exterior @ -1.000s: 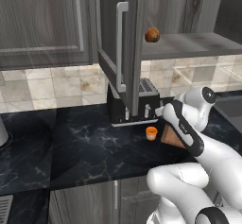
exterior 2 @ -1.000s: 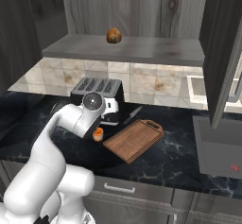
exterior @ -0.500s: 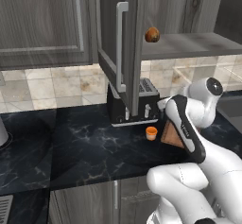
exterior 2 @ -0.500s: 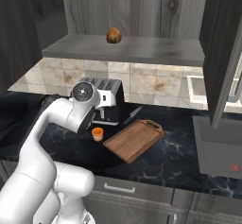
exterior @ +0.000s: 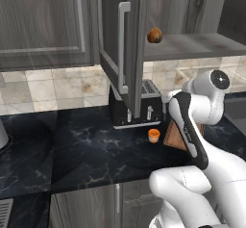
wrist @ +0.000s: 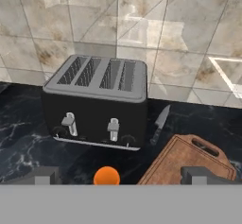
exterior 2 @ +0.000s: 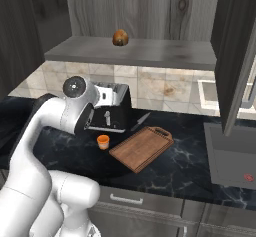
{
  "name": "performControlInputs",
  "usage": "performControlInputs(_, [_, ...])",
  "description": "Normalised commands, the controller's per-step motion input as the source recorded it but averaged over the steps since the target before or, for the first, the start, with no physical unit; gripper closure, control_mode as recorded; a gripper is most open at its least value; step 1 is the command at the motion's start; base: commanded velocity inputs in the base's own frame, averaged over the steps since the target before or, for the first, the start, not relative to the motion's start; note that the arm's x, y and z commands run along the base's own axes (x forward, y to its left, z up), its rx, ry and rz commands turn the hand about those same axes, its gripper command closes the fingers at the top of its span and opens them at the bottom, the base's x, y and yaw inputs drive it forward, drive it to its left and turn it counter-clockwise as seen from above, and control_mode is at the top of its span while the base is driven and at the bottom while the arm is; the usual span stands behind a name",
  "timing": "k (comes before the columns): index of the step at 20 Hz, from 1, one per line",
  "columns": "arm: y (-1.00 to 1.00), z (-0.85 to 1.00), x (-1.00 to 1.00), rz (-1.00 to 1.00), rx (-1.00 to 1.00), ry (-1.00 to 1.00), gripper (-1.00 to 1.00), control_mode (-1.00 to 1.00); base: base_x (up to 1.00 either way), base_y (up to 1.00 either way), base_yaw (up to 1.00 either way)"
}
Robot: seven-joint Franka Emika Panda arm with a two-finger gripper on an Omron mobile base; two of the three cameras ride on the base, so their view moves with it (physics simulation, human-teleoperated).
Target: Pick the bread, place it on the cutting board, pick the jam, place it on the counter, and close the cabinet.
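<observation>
One bun (exterior 2: 119, 37) sitting on the open cabinet (exterior: 120, 39) shelf; one jar (wrist: 106, 176), one board (exterior 2: 141, 148), one toaster (wrist: 97, 103) on the table (exterior: 72, 145). My fingers (wrist: 42, 175) are hanging spread, holding nothing.

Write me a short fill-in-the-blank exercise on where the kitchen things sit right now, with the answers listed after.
1. The bread sits on the open cabinet shelf, above the ______.
2. The jam stands on the counter in front of the toaster, beside the ______ board.
3. The top of the cutting board is ______.
4. Between toaster and board lies a ______, its blade on the counter.

Missing words: toaster; cutting; bare; knife
</observation>
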Motion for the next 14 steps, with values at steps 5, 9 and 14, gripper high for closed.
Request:
performControlInputs(5, [0.0, 0.36, -0.16, -0.1, 0.0, 0.0, -1.0, -1.0, 0.0, 0.0, 0.0])
performControlInputs(9, [0.0, 0.19, -0.15, -0.1, 0.0, -0.06, -1.0, -1.0, 0.0, 0.0, 0.0])
performControlInputs(14, [0.0, 0.17, -0.05, -0.07, 0.0, -0.12, -1.0, -1.0, 0.0, 0.0, 0.0])
